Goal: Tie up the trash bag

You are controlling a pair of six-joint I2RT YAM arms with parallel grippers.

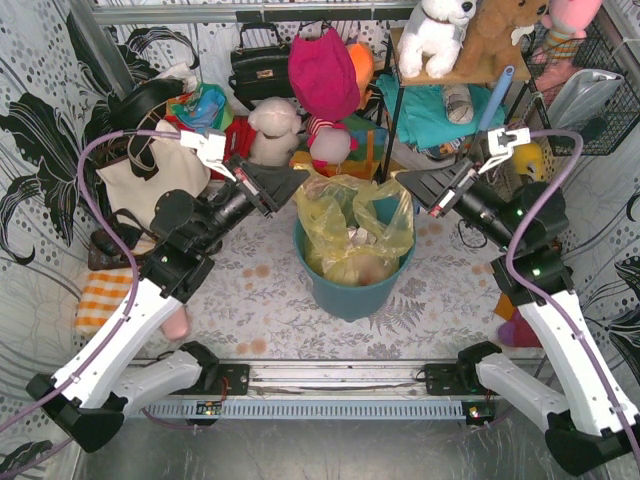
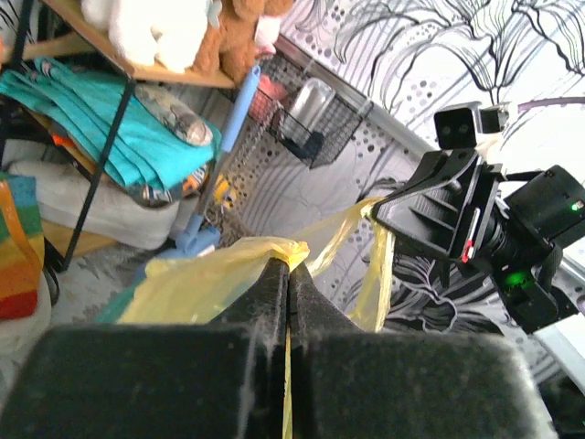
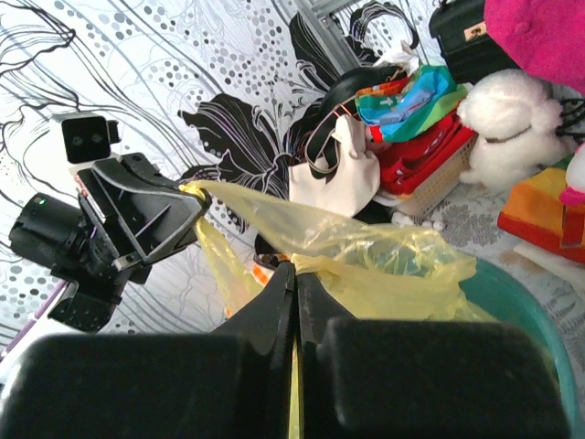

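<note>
The yellow-green trash bag point(image 1: 350, 225) sits in a teal bin point(image 1: 350, 292) at the table's middle, with crumpled white paper showing through it. My left gripper point(image 1: 303, 178) is shut on the bag's left rim and pulls it out to the left. My right gripper point(image 1: 400, 178) is shut on the right rim. In the left wrist view my left gripper point(image 2: 289, 270) pinches yellow film point(image 2: 201, 283), and a strip stretches across to the right gripper point(image 2: 377, 208). In the right wrist view my right gripper point(image 3: 294, 267) pinches the bag point(image 3: 393, 270), and the left gripper point(image 3: 195, 197) holds the far corner.
A cream tote bag point(image 1: 145, 180) with dark straps lies at the left. Plush toys point(image 1: 300, 130) and a shelf point(image 1: 440, 75) crowd the back. A wire basket point(image 1: 590, 90) hangs at the right. An orange checked cloth point(image 1: 100, 300) lies at the near left.
</note>
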